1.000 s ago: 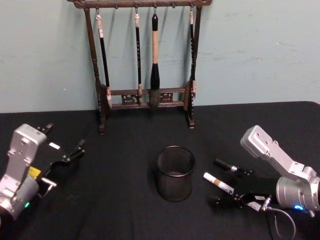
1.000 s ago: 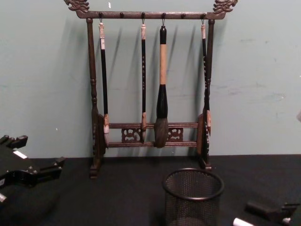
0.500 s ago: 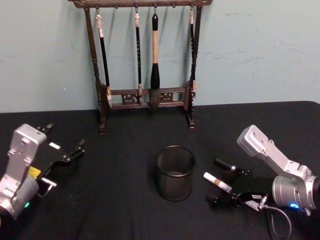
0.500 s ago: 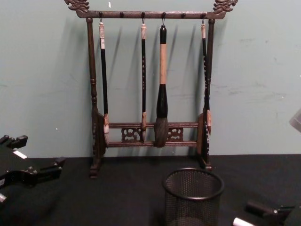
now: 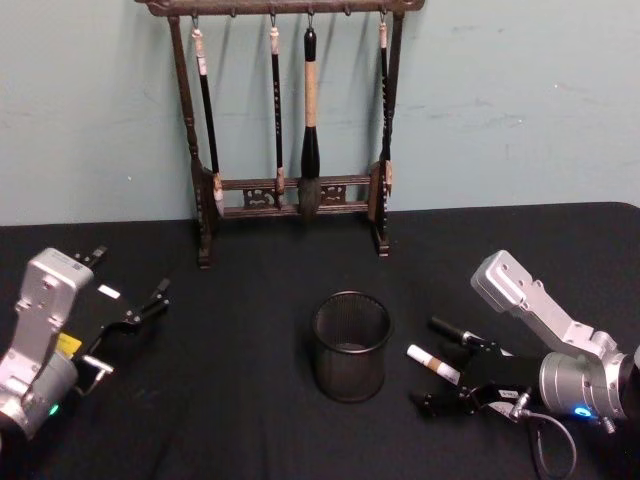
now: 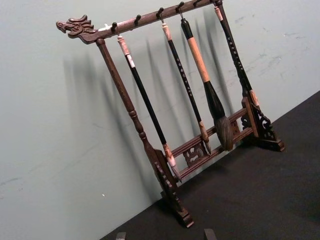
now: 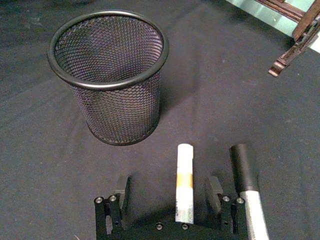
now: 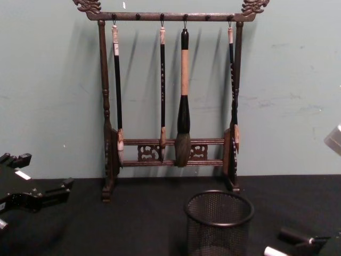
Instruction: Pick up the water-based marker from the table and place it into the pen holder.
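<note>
**A:** Where is the thing to be picked found in the head view?

**B:** The white water-based marker with an orange band (image 5: 433, 364) is seen lying flat on the black-covered table (image 5: 250, 430). It is placed lower right of centre, just beside the round black wire-mesh pen holder (image 5: 350, 312). The right gripper (image 5: 440, 382) is set low about it, jaws spread wide and nothing grasped. The left gripper (image 5: 130, 270) is parked at the lower left, likewise spread and empty.

**A:** What is added by the left wrist view?

**B:** Little. The tall dark wooden brush rack (image 6: 131, 111) is faced, well apart from the work.

**A:** And by the right wrist view?

**B:** The marker is shown between the two fingers, apparently touched by neither. A black-capped silver pen (image 7: 244, 167) is seen lying just outside one finger.

**A:** And by the chest view?

**B:** The marker's white end is caught at the lower right edge, near the holder's foot.

**A:** How is it expected to handle?

**B:** It is judged light, stiff and smooth, so rolling or slipping is to be feared. It would best be gripped across the barrel near the orange band, clear of the neighbouring pen.
</note>
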`<action>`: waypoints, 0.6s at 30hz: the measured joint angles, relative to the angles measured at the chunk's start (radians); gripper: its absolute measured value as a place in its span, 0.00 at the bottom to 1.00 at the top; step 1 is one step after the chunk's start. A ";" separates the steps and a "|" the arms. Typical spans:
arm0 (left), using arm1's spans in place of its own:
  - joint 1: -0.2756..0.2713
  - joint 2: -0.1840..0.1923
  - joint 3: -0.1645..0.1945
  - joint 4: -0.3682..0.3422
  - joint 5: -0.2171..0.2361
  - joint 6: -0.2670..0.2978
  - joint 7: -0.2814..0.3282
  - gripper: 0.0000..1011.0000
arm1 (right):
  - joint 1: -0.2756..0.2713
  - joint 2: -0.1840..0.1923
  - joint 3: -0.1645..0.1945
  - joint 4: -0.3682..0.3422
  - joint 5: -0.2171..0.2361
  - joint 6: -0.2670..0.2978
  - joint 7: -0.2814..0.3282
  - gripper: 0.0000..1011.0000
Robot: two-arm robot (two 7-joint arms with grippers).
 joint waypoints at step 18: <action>0.000 0.000 0.000 0.000 0.000 0.000 0.000 1.00 | -0.002 -0.006 0.007 0.007 0.021 0.012 -0.005 0.99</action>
